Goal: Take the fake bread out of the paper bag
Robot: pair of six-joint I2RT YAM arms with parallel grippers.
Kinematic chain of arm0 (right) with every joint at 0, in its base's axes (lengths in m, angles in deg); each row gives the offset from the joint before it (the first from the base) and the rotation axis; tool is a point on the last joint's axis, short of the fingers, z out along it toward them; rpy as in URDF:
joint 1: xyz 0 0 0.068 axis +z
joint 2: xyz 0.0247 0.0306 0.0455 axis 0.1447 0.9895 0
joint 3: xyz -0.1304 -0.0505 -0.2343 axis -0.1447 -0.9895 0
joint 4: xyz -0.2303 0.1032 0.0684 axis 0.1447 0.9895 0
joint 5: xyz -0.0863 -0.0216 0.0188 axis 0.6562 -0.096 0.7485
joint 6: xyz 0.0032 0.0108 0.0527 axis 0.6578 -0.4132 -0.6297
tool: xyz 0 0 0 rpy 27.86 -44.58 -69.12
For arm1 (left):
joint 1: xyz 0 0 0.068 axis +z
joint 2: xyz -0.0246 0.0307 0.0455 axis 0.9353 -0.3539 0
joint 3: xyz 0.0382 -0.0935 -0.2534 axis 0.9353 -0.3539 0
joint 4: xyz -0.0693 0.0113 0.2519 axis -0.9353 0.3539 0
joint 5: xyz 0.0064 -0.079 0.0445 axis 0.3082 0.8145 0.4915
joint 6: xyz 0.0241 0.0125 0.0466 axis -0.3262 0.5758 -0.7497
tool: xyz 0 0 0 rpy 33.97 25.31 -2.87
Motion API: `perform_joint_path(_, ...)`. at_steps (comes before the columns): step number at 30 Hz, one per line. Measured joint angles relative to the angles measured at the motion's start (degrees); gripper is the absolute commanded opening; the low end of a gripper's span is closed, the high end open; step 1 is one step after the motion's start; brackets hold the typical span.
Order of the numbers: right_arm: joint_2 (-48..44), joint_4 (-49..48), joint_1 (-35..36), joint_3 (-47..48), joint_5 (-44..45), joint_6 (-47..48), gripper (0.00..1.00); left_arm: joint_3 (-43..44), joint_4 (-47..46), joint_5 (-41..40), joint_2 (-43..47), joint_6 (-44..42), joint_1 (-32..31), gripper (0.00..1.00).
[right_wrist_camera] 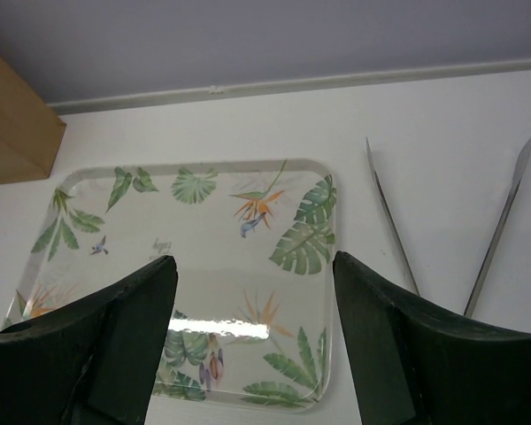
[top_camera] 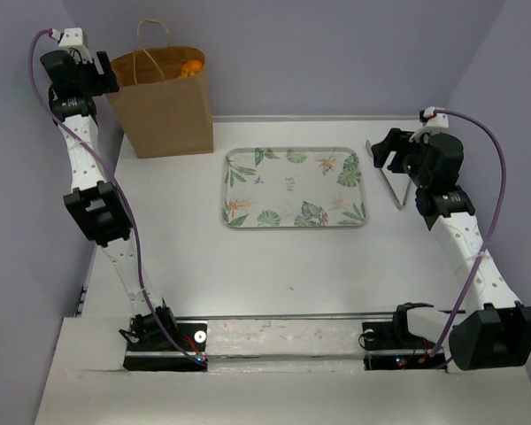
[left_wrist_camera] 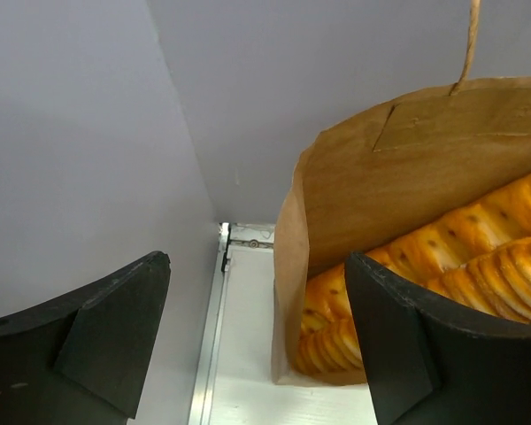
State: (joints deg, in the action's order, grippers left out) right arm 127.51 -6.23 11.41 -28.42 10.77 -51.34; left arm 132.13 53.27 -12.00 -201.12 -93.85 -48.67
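The brown paper bag (top_camera: 164,111) stands upright at the table's far left corner with its loop handles up. The glossy golden fake bread (top_camera: 192,68) shows just inside its open mouth. In the left wrist view, several scored loaves (left_wrist_camera: 478,243) lie inside the bag (left_wrist_camera: 372,177). My left gripper (top_camera: 106,73) is open at the bag's top left edge. In its wrist view the left gripper (left_wrist_camera: 257,258) straddles the bag's side wall, one finger (left_wrist_camera: 425,345) over the bread, holding nothing. My right gripper (top_camera: 385,150) is open and empty at the far right.
A leaf-patterned tray (top_camera: 294,186) lies mid-table and shows below my right gripper (right_wrist_camera: 252,259) in its wrist view (right_wrist_camera: 203,239). Metal tongs (top_camera: 389,177) lie right of the tray, also in the right wrist view (right_wrist_camera: 389,221). Walls stand close behind and left of the bag.
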Motion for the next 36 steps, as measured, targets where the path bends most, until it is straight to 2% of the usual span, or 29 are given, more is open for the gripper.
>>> perform_joint_path(2,0.24,0.31,0.0,0.57,0.2,0.0,0.76,0.07,-1.05,-0.46,-1.14,0.79,-0.35,0.86)
perform_joint_path(4,0.28,0.57,0.07,0.92,0.42,-0.02,0.76,0.33,-1.86,-0.96,-2.23,1.75,-0.7,0.71)
perform_joint_path(5,0.28,0.85,0.11,1.05,0.48,-0.02,0.75,0.52,-2.16,-1.16,-2.78,2.25,-0.7,0.54)
perform_joint_path(8,0.28,1.64,0.39,1.14,0.7,-0.04,0.76,0.76,-3.13,-1.7,-3.58,3.45,-1.18,0.26)
perform_joint_path(10,0.28,2.05,0.39,1.14,1.07,-0.07,0.77,0.61,-3.5,-1.33,-3.61,4.63,-1.53,0.0)
perform_joint_path(16,4.2,7.63,0.42,4.66,6.03,-1.16,0.86,-5.2,-5.35,0.39,-0.24,7.54,-1.84,0.0)
perform_joint_path(22,15.87,18.27,0.42,12.63,13.46,0.09,0.97,-20.57,-4.44,2.45,11.47,8.61,-1.81,0.0)
perform_joint_path(28,20.96,25.7,0.2,13.38,18.73,1.18,0.99,-34.12,-1.09,2.27,23.69,7.04,-2.38,0.0)
perform_joint_path(36,21.0,28.24,-0.87,13.62,16.44,2.54,0.94,-47.25,5.7,1.44,38.01,6.8,-3.23,0.0)
